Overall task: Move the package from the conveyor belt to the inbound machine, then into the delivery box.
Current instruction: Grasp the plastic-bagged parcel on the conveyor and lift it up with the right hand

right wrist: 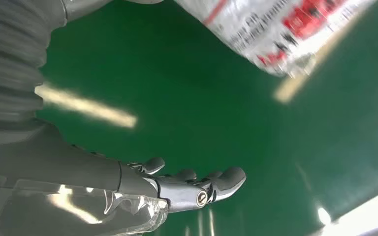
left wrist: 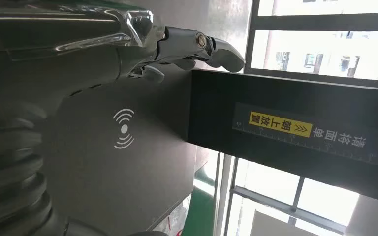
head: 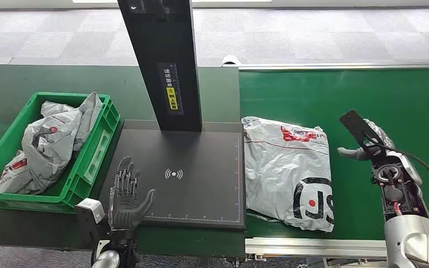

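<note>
The grey plastic mailer package with red and black printing (head: 287, 170) lies flat on the green conveyor belt (head: 368, 100), its left edge just beside the matte black scanning platform of the inbound machine (head: 184, 184), which carries a white wireless symbol (head: 174, 174) and a tall black post with a yellow label (head: 165, 61). The right hand (head: 368, 146) hovers over the belt just to the right of the package, released and holding nothing, fingers spread and thumb pointing toward the bag; the right wrist view shows it above bare green belt with the package's printed corner (right wrist: 285, 29) ahead. The left hand (head: 127, 198) is also released and empty, fingers extended over the near left corner of the platform. The step in hand looks like the first pickup. To do it well, the right hand should come in low at the bag's right edge, gather a good fold of the slack film rather than pinching a thin corner, and lift enough to clear the lip between belt and platform. The green plastic delivery box (head: 98, 162) on the dark worktop (head: 11, 84), at the left, already holds similar grey bags (head: 50, 139).
</note>
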### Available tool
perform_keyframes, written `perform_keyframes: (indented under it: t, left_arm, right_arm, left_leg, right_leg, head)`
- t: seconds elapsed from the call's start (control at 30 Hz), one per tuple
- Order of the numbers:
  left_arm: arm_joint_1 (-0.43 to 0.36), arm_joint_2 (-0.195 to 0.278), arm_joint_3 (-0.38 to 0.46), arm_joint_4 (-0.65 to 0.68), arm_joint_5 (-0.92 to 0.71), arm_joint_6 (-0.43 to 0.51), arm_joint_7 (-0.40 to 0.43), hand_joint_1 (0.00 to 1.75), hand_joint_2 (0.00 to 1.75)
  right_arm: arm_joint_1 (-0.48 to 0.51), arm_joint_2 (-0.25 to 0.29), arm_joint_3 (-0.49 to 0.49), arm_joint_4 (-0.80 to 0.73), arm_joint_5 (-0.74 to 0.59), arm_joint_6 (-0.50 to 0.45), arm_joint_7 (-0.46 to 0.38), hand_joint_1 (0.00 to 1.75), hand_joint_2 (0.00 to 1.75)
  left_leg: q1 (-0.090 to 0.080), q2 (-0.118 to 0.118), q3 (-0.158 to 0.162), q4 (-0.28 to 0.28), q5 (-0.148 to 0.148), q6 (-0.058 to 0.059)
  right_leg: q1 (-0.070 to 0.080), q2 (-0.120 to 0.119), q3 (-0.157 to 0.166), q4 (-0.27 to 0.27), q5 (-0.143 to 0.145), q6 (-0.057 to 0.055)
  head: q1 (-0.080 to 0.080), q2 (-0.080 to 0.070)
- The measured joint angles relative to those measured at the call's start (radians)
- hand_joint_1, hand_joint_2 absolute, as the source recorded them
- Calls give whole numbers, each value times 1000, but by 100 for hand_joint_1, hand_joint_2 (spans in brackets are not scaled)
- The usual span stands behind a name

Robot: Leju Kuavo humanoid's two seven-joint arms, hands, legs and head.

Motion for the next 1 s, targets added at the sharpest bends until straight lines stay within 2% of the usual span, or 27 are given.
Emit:
perform_keyframes:
  t: [0.23,0.57,0.6,0.7,0.73,0.83,1.0]
  left_arm:
    - [-3,1,-2,0,5,2,11,0,175]
    - [-4,4,-3,0,13,4,18,0,175]
    - [-5,4,-4,0,13,4,19,0,175]
    - [-14,4,-6,3,13,3,25,0,175]
    - [-18,4,-6,5,13,3,27,0,175]
    - [-29,4,-8,13,13,1,29,0,175]
    - [-36,4,-16,24,13,-1,30,0,175]
  right_arm:
    - [-21,24,64,118,13,67,16,0,175]
    - [-22,26,90,175,14,121,34,0,175]
    - [-22,26,91,180,15,140,41,9,175]
    - [-20,24,96,195,18,223,60,139,175]
    - [-17,23,98,199,17,249,63,174,175]
    - [-12,17,101,208,11,298,60,175,175]
    - [-9,4,101,213,2,312,46,175,175]
  left_leg:
    - [0,0,-2,0,0,0]
    - [-1,0,-2,0,0,0]
    - [-1,0,-2,0,0,0]
    - [0,0,-1,0,0,0]
    - [0,0,-1,0,0,0]
    - [-1,0,-2,0,0,0]
    - [-1,1,-1,0,0,0]
  right_leg:
    - [0,0,-1,0,0,0]
    - [-1,0,-2,0,0,0]
    - [-1,0,-2,0,0,0]
    - [-1,0,-2,0,0,0]
    - [-1,0,-2,0,0,0]
    - [-1,0,-2,0,0,0]
    - [-1,0,-2,0,0,0]
  head:
    - [0,0]
    - [0,0]
    - [0,0]
    - [0,0]
    - [0,0]
    - [0,0]
    - [0,0]
